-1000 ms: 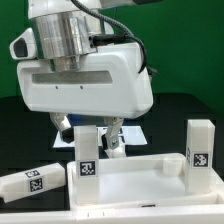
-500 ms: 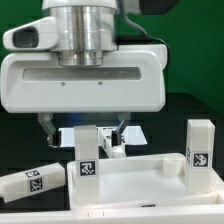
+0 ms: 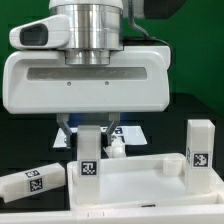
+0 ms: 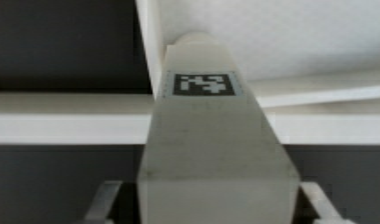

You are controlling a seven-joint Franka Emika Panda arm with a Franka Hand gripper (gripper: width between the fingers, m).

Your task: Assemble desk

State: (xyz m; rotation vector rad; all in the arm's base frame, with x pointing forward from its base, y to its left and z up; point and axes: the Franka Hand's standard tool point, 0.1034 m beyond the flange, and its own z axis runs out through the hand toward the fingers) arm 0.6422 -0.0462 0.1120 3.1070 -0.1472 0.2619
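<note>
A white desk leg stands upright on the white desk top, tag facing the camera. My gripper hangs over it, jaws closed on it, one finger on each side of the leg's upper part. In the wrist view the same leg fills the middle with its tag on the end. The fingertips flank it, and my gripper holds it. A second leg stands at the exterior view's right. A third leg lies flat at the left.
The big white hand housing hides most of the table behind it. A flat white sheet with tags, the marker board, peeks out behind the fingers. A green wall stands at the back.
The hand has turned to face the camera squarely and centred over the standing leg. Its jaws have closed, and the fingers now sit against the leg's sides.
</note>
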